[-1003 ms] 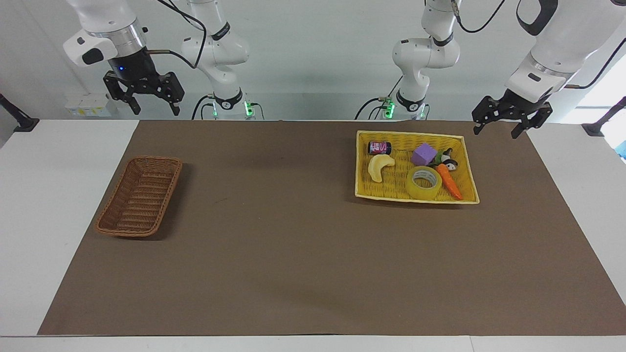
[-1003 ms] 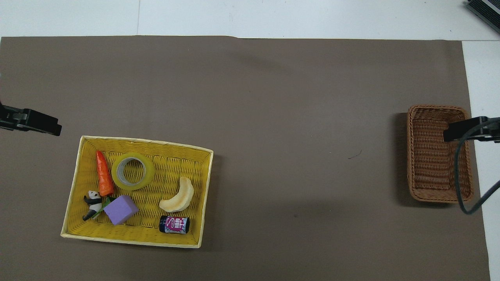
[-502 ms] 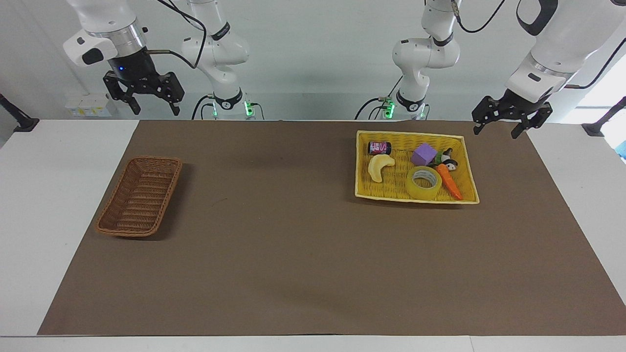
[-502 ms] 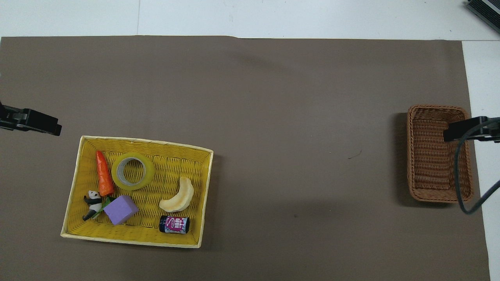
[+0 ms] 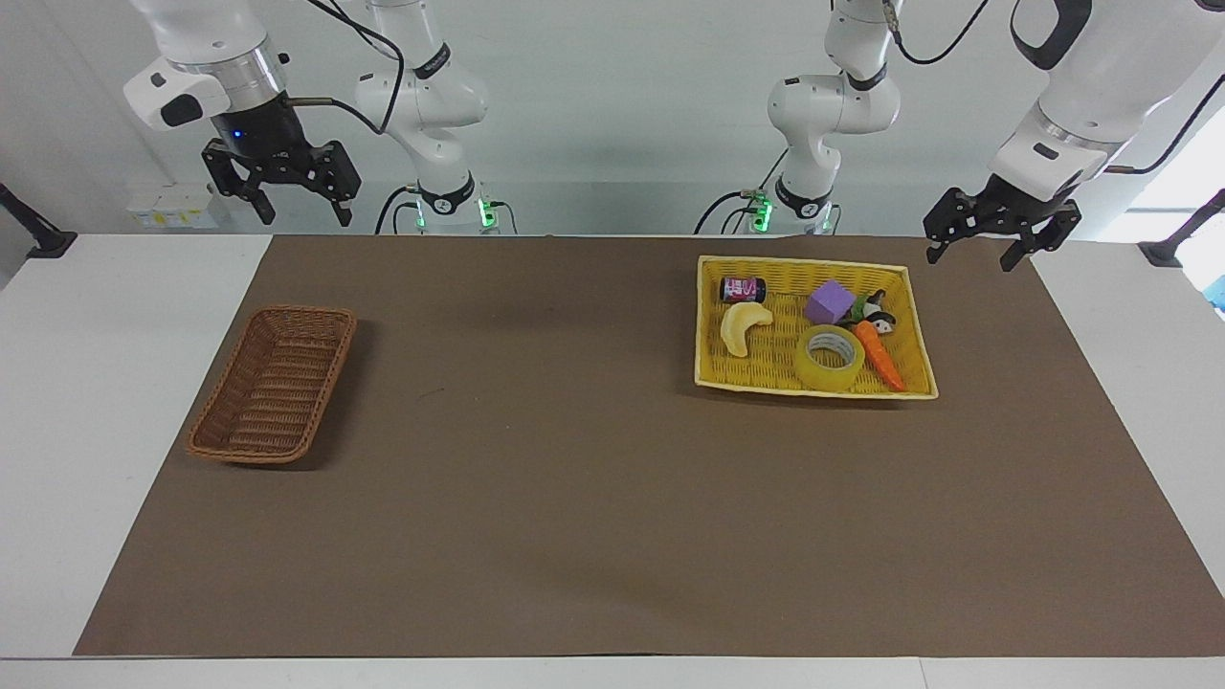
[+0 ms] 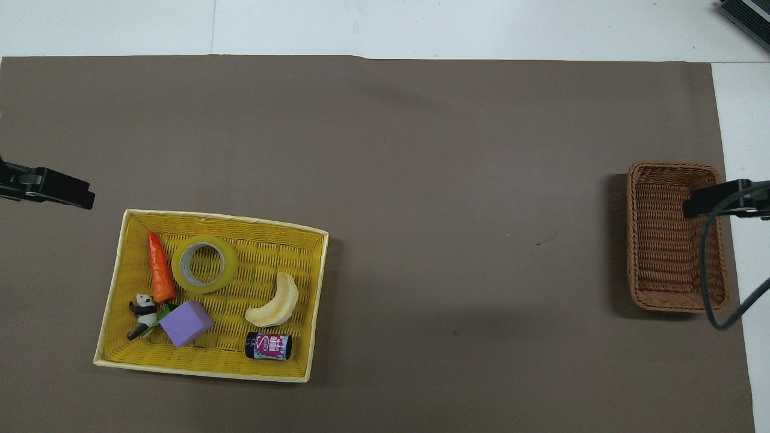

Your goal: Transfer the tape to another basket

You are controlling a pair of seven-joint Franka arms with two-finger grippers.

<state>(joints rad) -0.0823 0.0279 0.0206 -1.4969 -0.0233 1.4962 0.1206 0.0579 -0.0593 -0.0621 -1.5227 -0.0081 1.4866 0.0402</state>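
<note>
Tape (image 5: 830, 357), a wide roll of translucent yellow packing material with a pale grey core, lies flat in the shallow bright-yellow woven tray (image 5: 806, 267) toward the left arm's end of the bench (image 5: 612, 536), touching the orange toy carrot (image 5: 879, 356). No object has shifted against the earlier frames; both arms wait as before. The small dark can (image 6: 268, 346) lying on its side carries a pink and white label with a large "S"; further lettering cannot be read. The small dark-brown wicker basket (image 5: 273, 383) stands well apart, at the right arm's end. The facing view shows both hands raised with fingers spread wide and holding nothing, the left hand (image 5: 974, 244) near the tray's corner. The overhead view shows only the fingertips (image 6: 63, 195) at its edges, and the tape's hollow centre.
</note>
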